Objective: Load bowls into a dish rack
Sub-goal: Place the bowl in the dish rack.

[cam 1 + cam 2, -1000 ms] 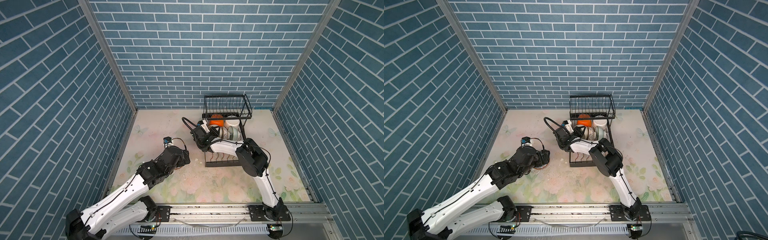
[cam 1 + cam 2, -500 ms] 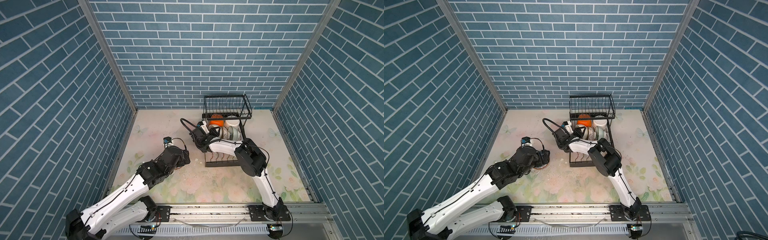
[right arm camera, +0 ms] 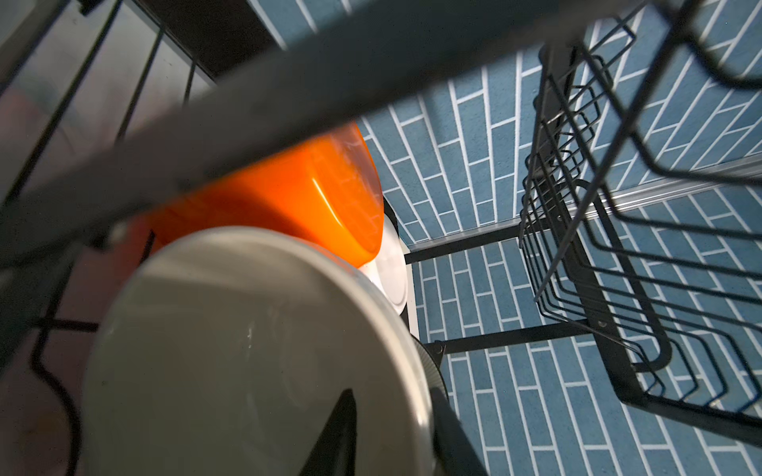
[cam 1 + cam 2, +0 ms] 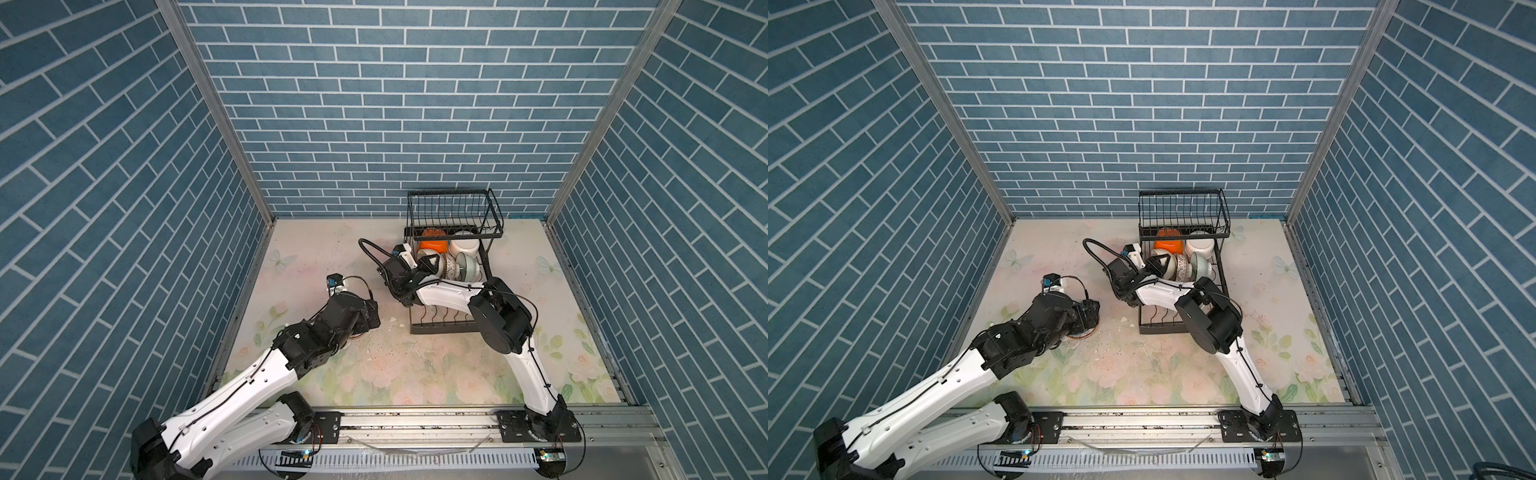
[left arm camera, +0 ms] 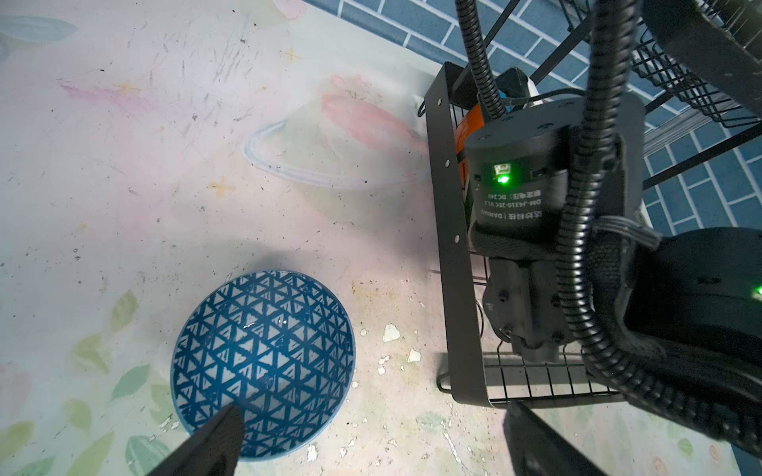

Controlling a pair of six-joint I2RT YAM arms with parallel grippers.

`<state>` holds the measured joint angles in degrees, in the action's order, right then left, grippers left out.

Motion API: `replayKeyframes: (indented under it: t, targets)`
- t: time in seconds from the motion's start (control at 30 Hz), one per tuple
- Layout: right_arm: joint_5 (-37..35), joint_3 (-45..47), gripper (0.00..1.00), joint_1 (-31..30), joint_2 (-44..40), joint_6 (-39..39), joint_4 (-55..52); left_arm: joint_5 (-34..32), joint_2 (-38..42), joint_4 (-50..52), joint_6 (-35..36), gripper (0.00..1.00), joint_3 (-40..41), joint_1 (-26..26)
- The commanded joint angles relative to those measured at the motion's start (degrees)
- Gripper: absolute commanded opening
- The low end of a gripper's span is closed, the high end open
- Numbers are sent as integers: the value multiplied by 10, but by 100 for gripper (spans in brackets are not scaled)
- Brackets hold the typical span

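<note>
Right claw [image 3: 391,397] straddles rim of cream bowl [image 3: 226,350], orange bowl [image 3: 297,193] just beside.

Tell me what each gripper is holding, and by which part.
Nothing is held. The left gripper hangs open over the blue-and-white bowl. The right gripper straddles the rim of the cream bowl in the dish rack, loosely.

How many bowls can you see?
6. Five in the black wire dish rack: orange bowl, white bowl, cream bowl, dark-patterned bowl, mint green bowl. The blue-and-white triangle-patterned bowl sits on the table. Others may be hidden.
</note>
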<state>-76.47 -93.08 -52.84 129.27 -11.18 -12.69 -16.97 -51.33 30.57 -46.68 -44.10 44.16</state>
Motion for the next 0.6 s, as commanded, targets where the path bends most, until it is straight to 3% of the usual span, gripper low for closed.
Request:
replayKeyframes:
  t: [0.0, 0.27, 0.43, 0.57]
  targets:
    - [69, 2, 30, -11, 32, 13, -24, -12, 4, 8, 4, 100, 8, -3]
    - [67, 17, 31, -23, 28, 8, -14, -13, 5, 9, 5, 100, 10, -3]
    - [62, 11, 38, -25, 28, 8, -20, -13, 4, 9, 4, 100, 11, -3]
    - [57, 12, 49, -24, 21, 9, -20, -13, 7, 10, 4, 100, 11, -3]
